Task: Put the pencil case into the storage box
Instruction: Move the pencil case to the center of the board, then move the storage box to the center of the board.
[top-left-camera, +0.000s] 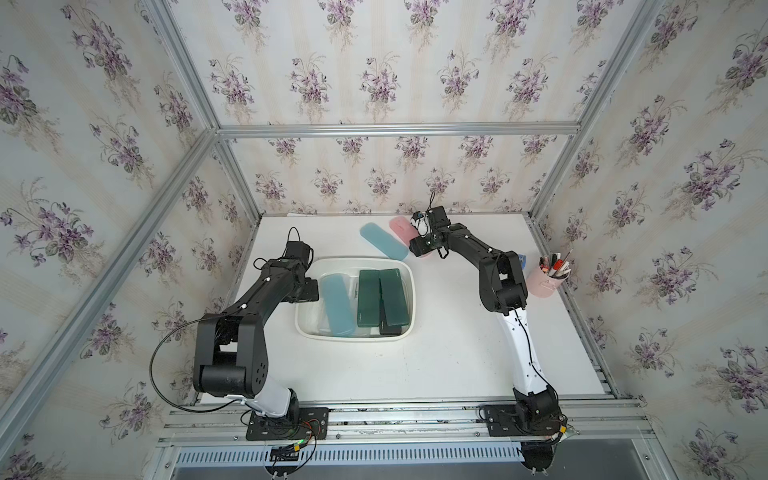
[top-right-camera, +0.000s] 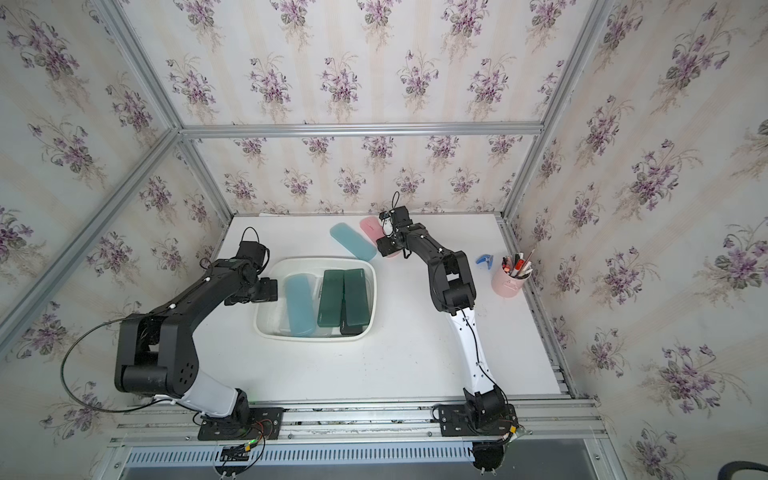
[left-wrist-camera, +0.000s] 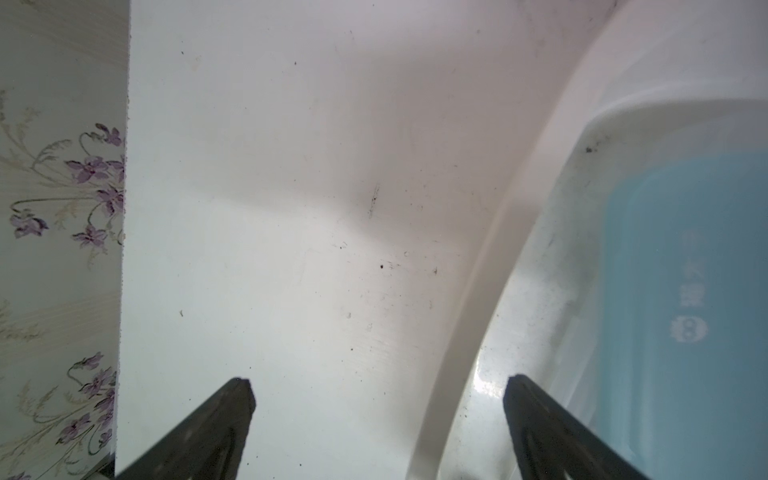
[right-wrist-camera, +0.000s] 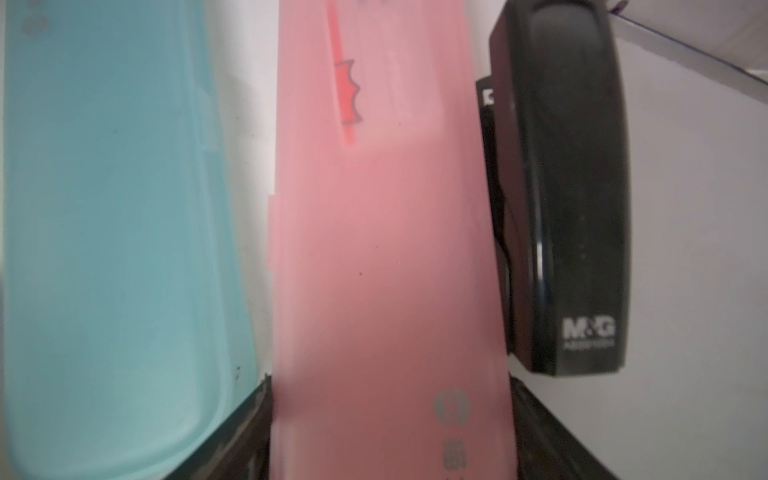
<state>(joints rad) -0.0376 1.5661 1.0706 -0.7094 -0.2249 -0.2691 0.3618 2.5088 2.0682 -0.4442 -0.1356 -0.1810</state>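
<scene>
The left gripper (left-wrist-camera: 378, 388) hangs over the storage box (top-left-camera: 353, 262) at its left rim. Its fingers are spread wide with nothing between them, one above the tabletop (top-left-camera: 457, 332) and one above the box's inside. The white box sits left of the tabletop's middle and holds a pale blue case (top-left-camera: 337, 305) and two dark green cases (top-left-camera: 368, 297) side by side.

Near the far edge a teal case (top-left-camera: 384, 241) lies flat on the tabletop. Just to its right, parallel and not touching, lies the pink pencil case (top-left-camera: 400, 225). The pink one's long axis runs diagonally, one rounded end towards the far edge and the other towards the near right corner. It is frosted, see-through pink plastic.

The right wrist view shows a red shape through the pink case's lid and a grey emblem with printed characters near the right gripper (right-wrist-camera: 390, 415). That gripper's fingers are clamped across the case's width, against both long sides.

Only that view shows a black stapler (right-wrist-camera: 569, 208) close beside the pink case. A top view shows a blue clip (top-right-camera: 484, 261) and, by the right edge, a pink pen cup (top-right-camera: 509, 282).
</scene>
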